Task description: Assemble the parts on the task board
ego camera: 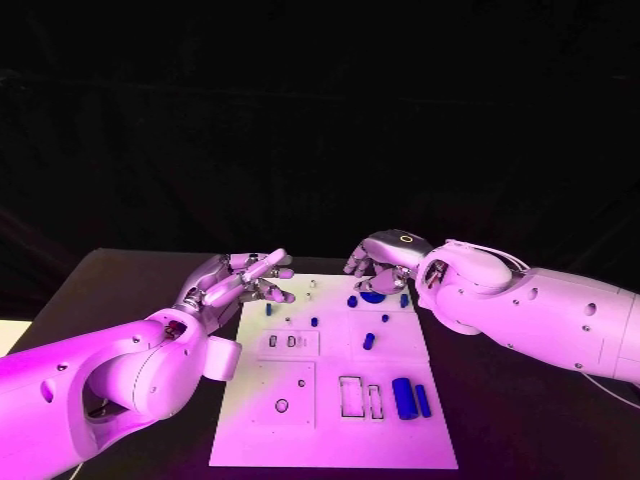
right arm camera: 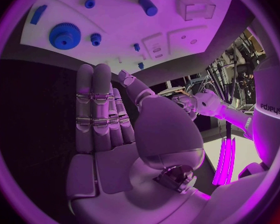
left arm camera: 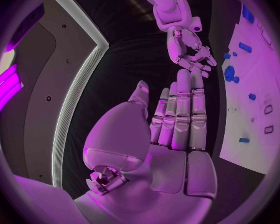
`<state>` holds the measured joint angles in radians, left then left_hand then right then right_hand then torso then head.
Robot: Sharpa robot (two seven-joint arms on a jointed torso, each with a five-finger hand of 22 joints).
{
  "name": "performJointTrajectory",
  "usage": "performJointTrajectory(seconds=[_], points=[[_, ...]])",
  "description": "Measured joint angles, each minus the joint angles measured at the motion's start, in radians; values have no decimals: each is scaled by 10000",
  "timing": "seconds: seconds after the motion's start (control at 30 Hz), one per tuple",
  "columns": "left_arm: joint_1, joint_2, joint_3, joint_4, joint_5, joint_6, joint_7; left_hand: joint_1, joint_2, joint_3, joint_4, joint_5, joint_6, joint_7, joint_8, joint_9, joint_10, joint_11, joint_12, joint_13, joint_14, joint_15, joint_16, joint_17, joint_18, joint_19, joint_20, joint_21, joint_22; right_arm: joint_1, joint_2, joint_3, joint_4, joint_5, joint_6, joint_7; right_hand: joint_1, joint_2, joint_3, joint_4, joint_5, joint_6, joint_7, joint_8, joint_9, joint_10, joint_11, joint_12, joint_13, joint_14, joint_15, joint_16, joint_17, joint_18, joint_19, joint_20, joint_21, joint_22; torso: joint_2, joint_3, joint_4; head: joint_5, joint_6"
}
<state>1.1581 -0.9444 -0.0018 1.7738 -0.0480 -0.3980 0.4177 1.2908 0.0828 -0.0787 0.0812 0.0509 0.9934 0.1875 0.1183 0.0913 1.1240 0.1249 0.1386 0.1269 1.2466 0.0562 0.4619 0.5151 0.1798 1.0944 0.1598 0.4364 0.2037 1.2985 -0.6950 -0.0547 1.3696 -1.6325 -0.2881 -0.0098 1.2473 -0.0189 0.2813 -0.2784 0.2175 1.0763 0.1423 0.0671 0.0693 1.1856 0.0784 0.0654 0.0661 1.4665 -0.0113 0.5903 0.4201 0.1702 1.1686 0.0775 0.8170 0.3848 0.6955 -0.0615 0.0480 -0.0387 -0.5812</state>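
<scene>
Both hands are hovering at the far end of the task board [ego camera: 335, 440], which is lying on the black bench [ego camera: 104, 280]. The left hand [ego camera: 245, 280] is reaching over the board's far left corner, its fingers [left arm camera: 189, 109] stretched out straight, pressed side by side and holding nothing. The right hand [ego camera: 382, 262] is hanging over the board's far edge, its fingers [right arm camera: 93, 104] likewise extended together and empty. On the board, a blue gear [right arm camera: 65, 35] is lying near the right hand, and blue cylinders [ego camera: 404, 398] are resting near the board's near right corner beside rectangular slots [ego camera: 352, 396].
</scene>
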Motion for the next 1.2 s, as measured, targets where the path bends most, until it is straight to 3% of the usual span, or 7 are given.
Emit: performJointTrajectory(seconds=[0.23,0.4,0.5,0.67,0.97,1.2], points=[[49,-175,83,317,47,136,-51,39,39,-81,-28,0,-73,71,-105,-11,-68,68,-146,16,-316,65,-130,157,-1,-195,83,-48,0,81,112,1,-29,-1265,574,-571,-89,-89,397,62,-109,63,-25,0,0,-598,63,0,0,0,0,1152,926,1,7,57,643,417,273,-180,167,-165,-13],[73,-233,110,401,60,178,-57,78,78,-173,-92,0,-109,107,-181,-10,-173,172,-264,36,-735,165,-507,204,0,-521,199,-271,-80,85,147,0,-200,-1642,875,-737,-88,-89,526,90,-166,58,-31,1,-1,-807,108,0,-11,0,0,1674,1410,1,-8,71,1015,820,409,-249,235,-234,-20],[86,-263,118,419,66,198,-58,78,78,-230,-124,0,-162,160,-234,-10,-252,208,-347,36,-934,256,-793,201,-1,-744,278,-419,-157,85,167,-2,-327,-1782,1028,-801,-88,-89,545,108,-166,-29,-50,1,-1,-863,87,0,-11,0,1,1877,1599,1,28,107,1165,996,476,-269,272,-271,-20],[97,-278,124,433,74,222,-59,118,118,-258,-153,0,-162,160,-282,-10,-289,214,-399,35,-1029,280,-1060,159,-1,-851,316,-547,-220,75,173,-2,-408,-1920,1218,-849,-88,-89,585,149,-206,-61,-18,1,-2,-881,100,0,-10,0,1,2065,1803,1,28,106,1282,1157,561,-271,287,-283,-12],[103,-262,127,360,81,247,-59,118,118,-259,-153,0,-162,159,-282,-9,-289,214,-399,34,-1064,315,-1098,160,-2,-886,351,-551,-230,41,150,-3,-451,-1912,1404,-837,-88,-89,629,160,-243,-114,-8,1,-3,-917,134,1,-20,0,1,2162,1882,1,28,106,1369,1227,660,-220,257,-274,13],[105,-229,128,275,85,261,-59,118,118,-258,-153,-1,-162,159,-282,-9,-288,214,-399,43,-1064,315,-1165,147,-2,-886,351,-551,-242,-11,168,-3,-490,-1824,1470,-786,-88,-89,693,202,-309,-128,-22,1,-4,-921,130,1,-19,0,2,2359,2022,1,28,106,1484,1350,679,-210,257,-260,-4]])
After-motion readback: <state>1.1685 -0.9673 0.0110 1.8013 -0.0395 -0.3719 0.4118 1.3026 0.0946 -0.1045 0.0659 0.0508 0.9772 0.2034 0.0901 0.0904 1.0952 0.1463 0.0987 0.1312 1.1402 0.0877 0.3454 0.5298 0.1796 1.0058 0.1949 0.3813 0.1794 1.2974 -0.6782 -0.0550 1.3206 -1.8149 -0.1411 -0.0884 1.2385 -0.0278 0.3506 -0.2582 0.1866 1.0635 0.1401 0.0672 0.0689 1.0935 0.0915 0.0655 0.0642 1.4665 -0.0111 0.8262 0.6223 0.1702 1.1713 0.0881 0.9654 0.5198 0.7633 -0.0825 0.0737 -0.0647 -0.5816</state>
